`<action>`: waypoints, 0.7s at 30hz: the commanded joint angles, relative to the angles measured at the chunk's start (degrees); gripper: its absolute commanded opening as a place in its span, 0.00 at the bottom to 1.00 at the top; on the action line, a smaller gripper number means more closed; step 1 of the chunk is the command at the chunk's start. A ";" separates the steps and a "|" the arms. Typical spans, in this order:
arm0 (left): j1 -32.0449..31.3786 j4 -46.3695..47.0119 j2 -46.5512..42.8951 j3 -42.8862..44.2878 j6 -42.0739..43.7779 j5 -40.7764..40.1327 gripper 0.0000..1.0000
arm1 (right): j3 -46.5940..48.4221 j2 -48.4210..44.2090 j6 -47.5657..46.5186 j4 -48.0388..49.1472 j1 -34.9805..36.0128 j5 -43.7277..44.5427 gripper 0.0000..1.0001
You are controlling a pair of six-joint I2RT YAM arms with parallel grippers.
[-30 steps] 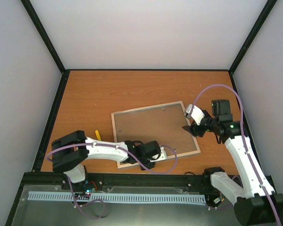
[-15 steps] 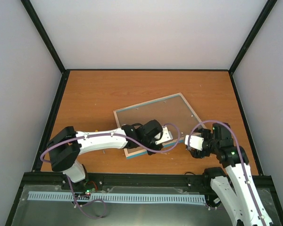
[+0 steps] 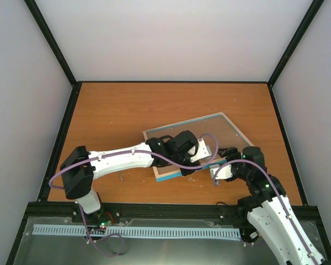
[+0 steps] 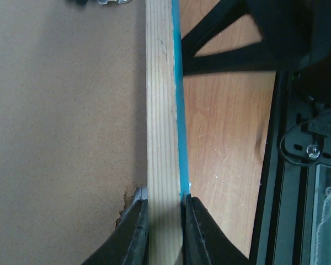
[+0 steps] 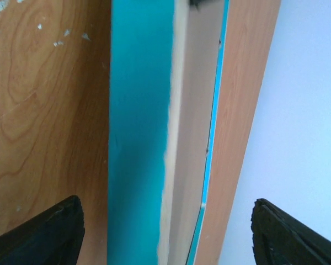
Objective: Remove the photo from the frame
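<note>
The frame (image 3: 220,130) is tilted, its near edge lifted off the table and its pale back facing up. My left gripper (image 3: 201,160) is shut on that near edge. In the left wrist view my left gripper (image 4: 164,221) pinches the pale wood rail (image 4: 161,110), with the light-blue front at its right and the brown backing board (image 4: 60,110) at its left. My right gripper (image 3: 230,156) is open at the frame's near right corner. In the right wrist view my right gripper (image 5: 165,237) has wide jaws on either side of the frame's light-blue border (image 5: 138,138), not touching it. The photo is hidden.
The orange wooden table (image 3: 116,116) is walled by pale panels and black posts. A black rail (image 3: 154,208) runs along the near edge, close to both arm bases. My left arm (image 3: 121,160) stretches across the table's near left part.
My left gripper has lifted the frame's near edge and carried the frame right and back. My right arm has dropped from the frame's right side to its near right corner.
</note>
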 commanded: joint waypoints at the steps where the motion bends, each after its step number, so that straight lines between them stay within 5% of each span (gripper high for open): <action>1: 0.44 4.16 0.05 5.85 0.47 1.54 0.01 | -1.15 3.07 -0.74 5.99 7.62 8.90 0.79; 21: 0.52 4.70 0.91 7.01 -1.26 3.39 0.01 | -7.29 7.50 -3.01 20.20 16.51 23.90 0.51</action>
